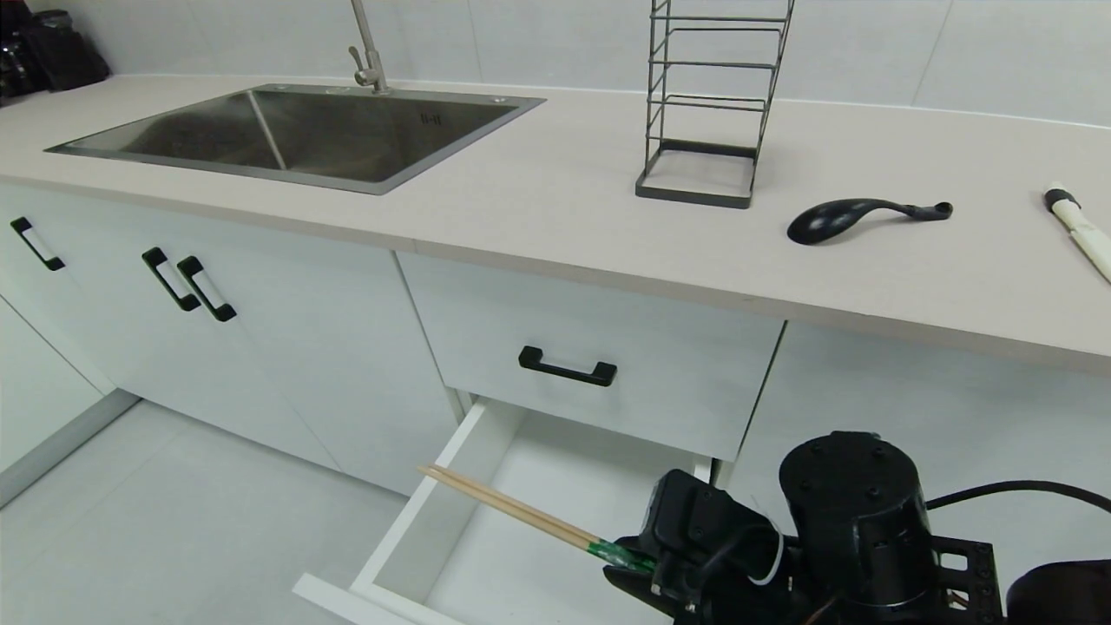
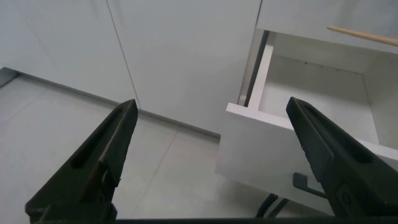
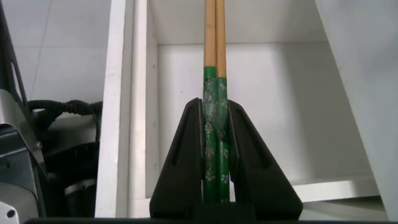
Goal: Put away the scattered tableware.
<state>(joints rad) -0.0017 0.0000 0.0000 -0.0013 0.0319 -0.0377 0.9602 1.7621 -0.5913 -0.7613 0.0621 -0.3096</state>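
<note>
**Chopsticks held over the open drawer, not yet let go**

The pair of chopsticks [image 1: 512, 510] was pinched by its green-patterned ends between the fingers of the right gripper [image 1: 634, 564]. The jaws were pressed tight on both sticks, so the two lay side by side as one. The bare wooden tips pointed away from the gripper and out towards the robot's left, reaching over the left side wall of the pulled-out lower drawer [image 1: 408, 521]. To my eye they were gripped at the thick end so that the long free part could be laid flat on the white drawer floor. That floor sat below them, and they had not touched it.

The right arm was low in front of the cabinet, with its wrist near the drawer's right side and the fingers roughly level. The left gripper [image 2: 211, 106] hung lower, beside the drawer's front corner. Its jaws were spread wide around nothing, and it looked to be merely waiting.

Up on the counter [image 1: 555, 200] more tableware was left to clear. A black spoon [image 1: 833, 219] lay near the wire rack [image 1: 694, 195], and a pale-handled utensil [image 1: 1081, 230] lay at the far right edge.
</note>
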